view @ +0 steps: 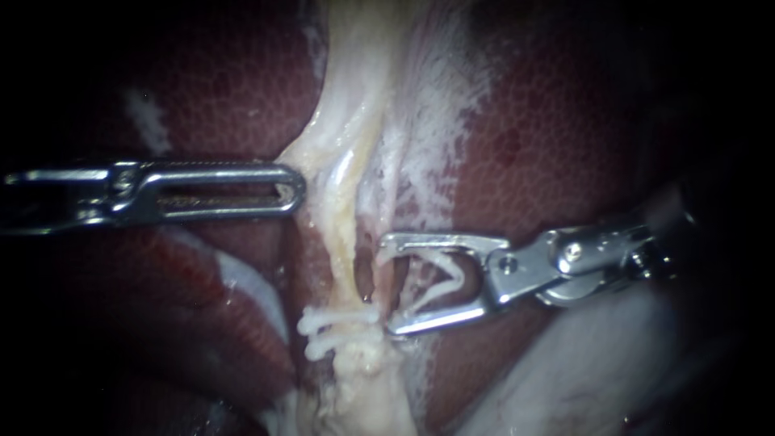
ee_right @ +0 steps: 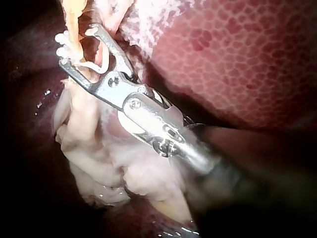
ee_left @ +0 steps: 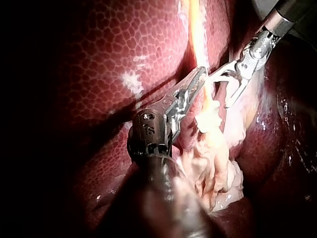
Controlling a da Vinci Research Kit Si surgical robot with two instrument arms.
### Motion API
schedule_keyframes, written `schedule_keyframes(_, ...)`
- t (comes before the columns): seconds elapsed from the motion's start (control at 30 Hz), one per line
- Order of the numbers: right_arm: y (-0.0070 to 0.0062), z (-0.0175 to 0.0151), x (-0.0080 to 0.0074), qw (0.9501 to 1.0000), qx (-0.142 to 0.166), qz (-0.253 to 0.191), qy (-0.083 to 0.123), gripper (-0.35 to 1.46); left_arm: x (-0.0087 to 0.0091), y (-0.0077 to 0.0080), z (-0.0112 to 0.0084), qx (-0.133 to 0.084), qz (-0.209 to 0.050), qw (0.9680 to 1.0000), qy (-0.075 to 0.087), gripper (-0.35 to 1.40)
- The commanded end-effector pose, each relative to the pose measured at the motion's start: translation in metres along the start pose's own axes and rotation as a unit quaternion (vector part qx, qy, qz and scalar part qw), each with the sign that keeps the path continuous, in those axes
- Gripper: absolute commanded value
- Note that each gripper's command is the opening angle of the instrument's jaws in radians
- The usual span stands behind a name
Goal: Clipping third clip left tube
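Mottled dark-red liver is backing everything. Left instrument, jaws pressed together, is pinching the edge of the pale yellowish left tube, likely tensioning it. Right instrument is holding a white V-shaped clip in spread jaws; tube is sitting just ahead of their tips, beside two white fitted clips.

Left instrument closed, right gripping clip

rt instrument shiny metal; clip matt plastic; liver wet-glossy
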Motion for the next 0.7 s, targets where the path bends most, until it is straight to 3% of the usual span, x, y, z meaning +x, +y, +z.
schedule_keyframes(0.03,0.0001,0.0006,-0.0002,1.0,0.002,0.0,0.0,0.6,0.0,-0.0001,0.0,0.0,0.0,1.0,0.0,-0.35)
schedule_keyframes(0.2,0.0003,0.0025,-0.0004,0.9999,0.015,0.005,0.003,0.6,0.0,-0.0001,-0.0001,0.0,0.0,1.0,0.0,-0.35)
schedule_keyframes(0.7,-0.0007,0.0045,0.0011,0.9988,0.044,0.017,0.008,0.58,0.0001,0.0001,0.0001,0.0,0.0,1.0,0.0,-0.35)
